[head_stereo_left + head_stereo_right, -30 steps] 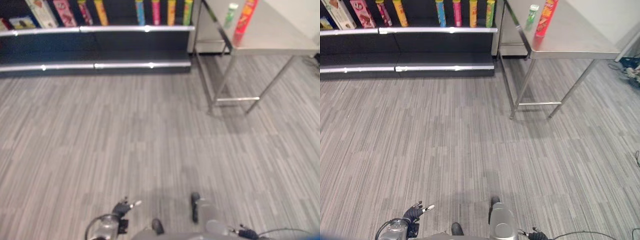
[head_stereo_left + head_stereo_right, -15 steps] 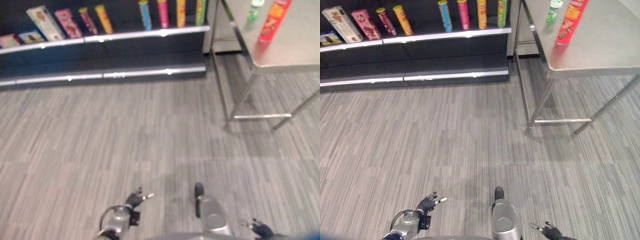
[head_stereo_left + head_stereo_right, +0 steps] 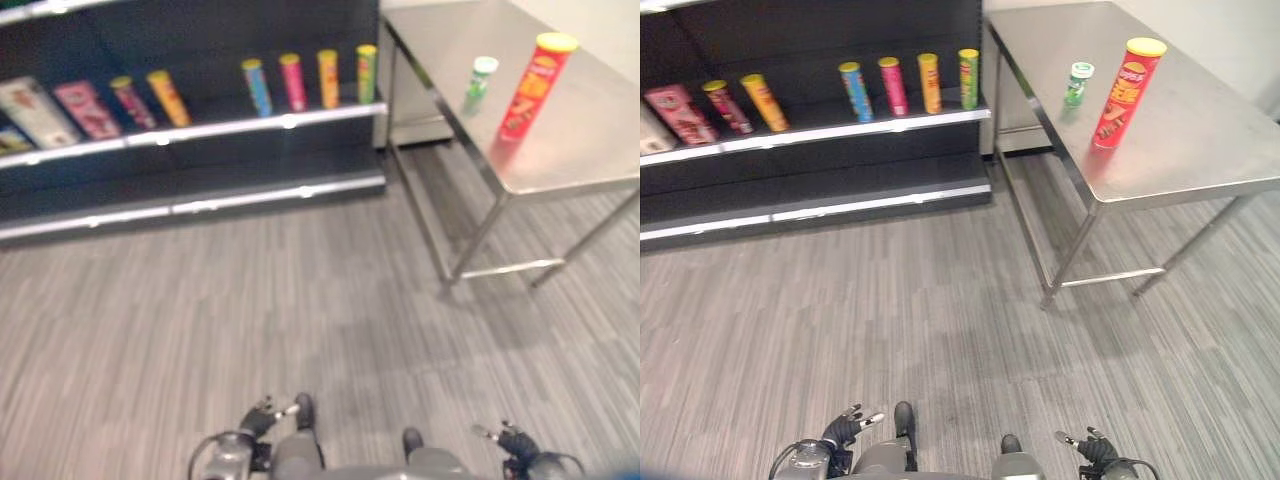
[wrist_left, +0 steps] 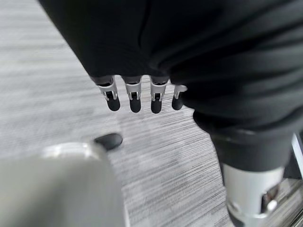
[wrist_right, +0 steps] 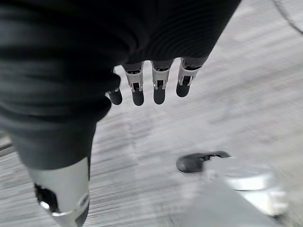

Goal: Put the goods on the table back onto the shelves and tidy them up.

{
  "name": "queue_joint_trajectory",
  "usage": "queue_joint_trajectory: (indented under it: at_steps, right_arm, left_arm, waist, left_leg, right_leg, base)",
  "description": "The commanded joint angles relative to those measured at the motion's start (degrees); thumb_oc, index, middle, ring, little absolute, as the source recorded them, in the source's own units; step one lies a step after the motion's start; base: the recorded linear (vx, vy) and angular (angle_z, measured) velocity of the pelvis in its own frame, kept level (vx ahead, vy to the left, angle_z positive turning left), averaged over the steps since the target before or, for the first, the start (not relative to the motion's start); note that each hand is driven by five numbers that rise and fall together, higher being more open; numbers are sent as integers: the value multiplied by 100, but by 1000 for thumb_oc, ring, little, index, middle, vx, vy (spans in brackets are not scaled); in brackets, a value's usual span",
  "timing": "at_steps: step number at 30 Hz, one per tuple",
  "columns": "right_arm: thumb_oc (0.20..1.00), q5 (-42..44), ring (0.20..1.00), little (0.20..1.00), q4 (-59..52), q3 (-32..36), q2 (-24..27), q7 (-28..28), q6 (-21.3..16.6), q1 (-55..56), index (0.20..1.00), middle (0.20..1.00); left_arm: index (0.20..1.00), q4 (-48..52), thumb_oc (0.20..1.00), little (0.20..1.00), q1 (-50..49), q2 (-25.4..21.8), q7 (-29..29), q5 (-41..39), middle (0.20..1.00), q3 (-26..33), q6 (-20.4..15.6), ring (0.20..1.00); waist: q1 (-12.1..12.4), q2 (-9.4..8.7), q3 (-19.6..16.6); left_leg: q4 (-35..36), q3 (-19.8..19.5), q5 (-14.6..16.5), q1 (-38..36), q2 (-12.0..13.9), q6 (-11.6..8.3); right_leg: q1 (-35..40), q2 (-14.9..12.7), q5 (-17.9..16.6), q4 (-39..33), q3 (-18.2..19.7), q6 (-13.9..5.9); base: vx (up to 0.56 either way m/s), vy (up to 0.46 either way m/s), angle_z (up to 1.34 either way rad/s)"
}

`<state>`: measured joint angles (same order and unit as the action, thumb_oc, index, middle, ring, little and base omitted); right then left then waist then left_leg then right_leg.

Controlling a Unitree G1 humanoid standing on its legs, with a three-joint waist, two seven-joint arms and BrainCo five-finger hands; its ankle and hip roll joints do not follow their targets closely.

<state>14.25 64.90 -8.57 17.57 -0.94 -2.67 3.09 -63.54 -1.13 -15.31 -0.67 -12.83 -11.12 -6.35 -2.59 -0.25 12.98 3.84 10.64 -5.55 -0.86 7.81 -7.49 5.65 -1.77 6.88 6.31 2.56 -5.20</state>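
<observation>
Standing upright on the steel bench (image 3: 1200, 150) in the right eye view are a red can (image 3: 1119, 92) and a small green bottle (image 3: 1075, 84), near the shelves (image 3: 820, 130). Wrist views show the left robot hand (image 4: 137, 97) and right robot hand (image 5: 151, 87) relaxed, fingers straight, empty.

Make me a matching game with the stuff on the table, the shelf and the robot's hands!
Things:
1. red can
2. small green bottle
3. blue can
4. left hand

Where or how:
A. on the dark shelf, in a row with other cans
B. low over the floor, fingers straight, holding nothing
C. tall with a yellow lid, standing on the metal table
D. short, standing on the table beside a taller can

Pairs: 1-C, 2-D, 3-A, 4-B
</observation>
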Motion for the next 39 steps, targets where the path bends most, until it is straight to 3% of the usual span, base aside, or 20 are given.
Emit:
queue_joint_trajectory:
  at_steps: [1,3,6,9,10,11,13,14,16,17,21,24,30,32,33,35,36,37,38,39]
  right_arm:
    - [1000,-219,1000,1000,-47,-101,186,-48,-42,-95,1000,1000]
    - [1000,-294,1000,1000,-27,-125,143,-93,-23,-111,1000,1000]
    - [1000,-371,1000,1000,22,-184,141,-125,-2,-186,1000,1000]
    - [1000,-346,1000,1000,-61,-147,161,-112,-5,-254,1000,1000]
    - [1000,-346,1000,1000,-61,-146,163,-112,-5,-254,1000,1000]
    - [1000,-355,1000,1000,-104,-138,162,-111,2,-278,1000,1000]
    - [1000,-342,1000,1000,-246,-99,119,-101,7,-257,1000,1000]
    - [1000,-342,1000,1000,-246,-99,121,-101,8,-257,1000,1000]
    - [1000,-338,1000,1000,-210,-95,113,-60,6,-238,1000,1000]
    - [1000,-318,1000,1000,-190,-85,140,-32,27,-233,1000,1000]
    - [1000,-284,1000,1000,-78,-42,155,-5,66,-269,1000,1000]
    - [1000,-350,1000,1000,-45,-28,150,-20,71,-199,1000,1000]
    - [1000,-375,1000,1000,77,61,215,-60,81,-87,1000,1000]
    - [1000,-394,1000,1000,87,109,317,-70,81,-9,1000,1000]
    - [1000,-390,1000,1000,80,112,357,-77,83,-25,1000,1000]
    - [1000,-328,1000,1000,52,142,409,-60,53,-61,1000,1000]
    - [1000,-327,1000,1000,52,143,409,-60,53,-62,1000,1000]
    - [1000,-260,1000,1000,7,151,436,-55,43,-59,1000,1000]
    - [1000,-136,1000,1000,-131,137,498,-46,8,-72,1000,1000]
    - [1000,-127,1000,1000,-174,118,543,-32,16,-94,1000,1000]
  left_arm:
    - [1000,-6,1000,1000,83,32,10,-133,1000,40,-109,1000]
    - [1000,-12,1000,1000,62,11,24,-141,1000,90,-112,1000]
    - [1000,38,1000,1000,102,-38,35,-180,1000,72,-105,1000]
    - [1000,98,1000,1000,183,-75,53,-225,1000,29,-72,1000]
    - [1000,98,1000,1000,184,-73,53,-225,1000,28,-72,1000]
    - [1000,99,1000,1000,210,-91,74,-225,1000,21,-67,1000]
    - [1000,61,1000,1000,239,-122,84,-237,1000,26,-54,1000]
    - [1000,60,1000,1000,240,-121,84,-237,1000,26,-54,1000]
    - [1000,51,1000,1000,293,-115,90,-253,1000,34,-72,1000]
    - [1000,58,1000,1000,314,-112,101,-246,1000,42,-95,1000]
    - [1000,4,1000,1000,395,-78,105,-145,1000,82,-137,1000]
    - [1000,-8,1000,1000,381,-22,85,-69,1000,73,-175,1000]
    - [1000,-28,1000,1000,364,91,17,-15,1000,10,-174,1000]
    - [1000,3,1000,1000,365,168,-9,68,1000,-101,-179,1000]
    - [1000,-12,1000,1000,384,186,-14,78,1000,-126,-172,1000]
    - [1000,-35,1000,1000,477,200,14,46,1000,-162,-155,1000]
    - [1000,-36,1000,1000,478,201,14,45,1000,-162,-155,1000]
    - [1000,-17,1000,1000,498,201,21,32,1000,-197,-152,1000]
    - [1000,9,1000,1000,494,193,-1,38,1000,-237,-150,1000]
    - [1000,50,1000,1000,491,186,-11,37,1000,-247,-135,1000]
  waist:
    - [84,-38,1]
    - [170,-108,-115]
    - [228,-191,-188]
    - [196,-207,-85]
    - [211,-186,-100]
    - [156,-183,-15]
    - [44,-27,111]
    - [51,-12,101]
    - [-33,35,153]
    - [-116,52,175]
    - [-266,-34,159]
    - [-390,-22,208]
    - [-494,-15,176]
    - [-538,-6,73]
    - [-570,13,59]
    - [-591,6,85]
    - [-597,11,86]
    - [-605,-7,99]
    - [-650,-32,77]
    - [-657,-27,72]
  left_leg:
    - [116,-67,-609,954,256,-173]
    - [116,153,-594,841,184,-105]
    - [116,336,-384,681,-2,111]
    - [103,426,-45,381,-244,428]
    - [104,436,-51,398,-219,422]
    - [115,455,65,211,-286,516]
    - [116,468,358,-169,-345,679]
    - [116,473,355,-157,-328,675]
    - [116,393,518,-330,-407,657]
    - [116,284,697,-488,-501,615]
    - [116,209,1007,-791,-680,525]
    - [116,153,1170,-1077,-747,495]
    - [105,-127,1529,-1563,-972,492]
    - [-160,-361,1852,-1723,-1039,455]
    - [-334,-416,1844,-1707,-1012,385]
    - [-1219,-437,1475,-1463,-906,48]
    - [-1242,-443,1488,-1451,-898,44]
    - [-1661,-398,1268,-1271,-848,-105]
    - [-2602,-81,782,-909,-599,-348]
    - [-3056,49,622,-762,-468,-406]
  right_leg:
    - [1069,351,490,-870,379,79]
    - [1124,177,541,-689,384,-65]
    - [772,-35,242,312,171,-363]
    - [9,-265,-608,1976,-95,-873]
    - [-12,-242,-629,1965,-83,-866]
    - [-325,-363,-981,2572,-244,-958]
    - [-1105,-650,-1101,3576,-664,-829]
    - [-1116,-633,-1116,3562,-664,-824]
    - [-1351,-768,-658,2947,-945,-616]
    - [-1425,-727,-286,1687,-1057,-479]
    - [-1674,-724,-842,-388,-1116,-626]
    - [-1847,-741,-1101,-911,-1202,-725]
    - [-1913,-860,-1369,-1071,-1370,-771]
    - [-1710,-909,-1542,-1086,-1474,-718]
    - [-1639,-872,-1530,-1082,-1440,-681]
    - [-1393,-808,-1506,-1041,-1440,-563]
    - [-1391,-805,-1505,-1041,-1448,-561]
    - [-1296,-806,-1479,-1039,-1462,-504]
    - [-994,-740,-1258,-1116,-1547,-310]
    - [-856,-676,-1109,-1131,-1559,-211]
  base:
    - [642,214,-85]
    - [530,173,-67]
    - [341,126,-44]
    - [223,124,-12]
    - [143,104,-14]
    - [114,105,-15]
    - [260,207,-1]
    - [265,162,-7]
    - [296,31,-15]
    - [406,-38,-15]
    - [350,-51,-9]
    - [331,-36,19]
    - [338,-71,18]
    - [502,-224,52]
    - [533,-305,58]
    - [302,-228,40]
    - [189,-167,45]
    - [279,-253,46]
    - [366,-324,39]
    - [386,-350,25]
